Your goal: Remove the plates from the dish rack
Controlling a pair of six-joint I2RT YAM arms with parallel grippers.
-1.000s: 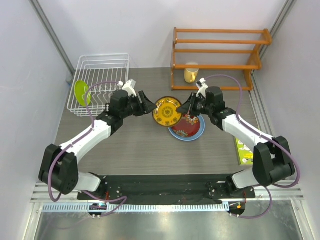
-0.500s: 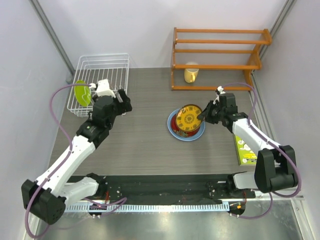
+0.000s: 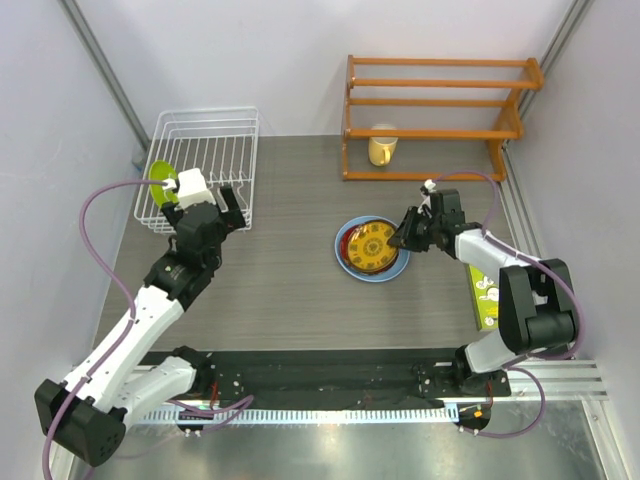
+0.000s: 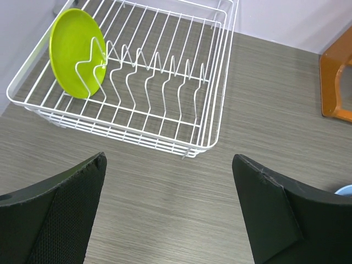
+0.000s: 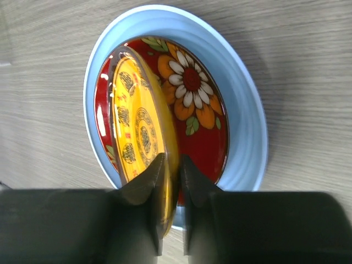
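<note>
Right tool [image 5: 173, 160]: jaws nearly together, one on each side of the yellow plate [image 5: 140, 132] rim, opening to let it go. The plate is tilted, its far edge down on the red plate [image 5: 198, 104], which lies in the blue plate [image 5: 242, 110] at mid-desk.

Left tool [image 4: 169, 159]: jaws wide apart, holding nothing, above the bare desk [image 4: 264, 110] just short of the rack [image 4: 217, 82].

Green plate [image 4: 74, 52]: upright in the rack's far-left slot, the only plate in it.

Handling (judgement): plates look rigid, glazed and slick, light enough for a rim pinch, and likely to chip if dropped. Grip the green one at its upper rim and lift straight up clear of the wire dividers.

Views: the right wrist view shows the yellow plate's tilt and the jaws at its rim, while the top view shows it almost flat. The left wrist view shows the green plate's slot clearly. From above, the left arm hides part of that plate.
</note>
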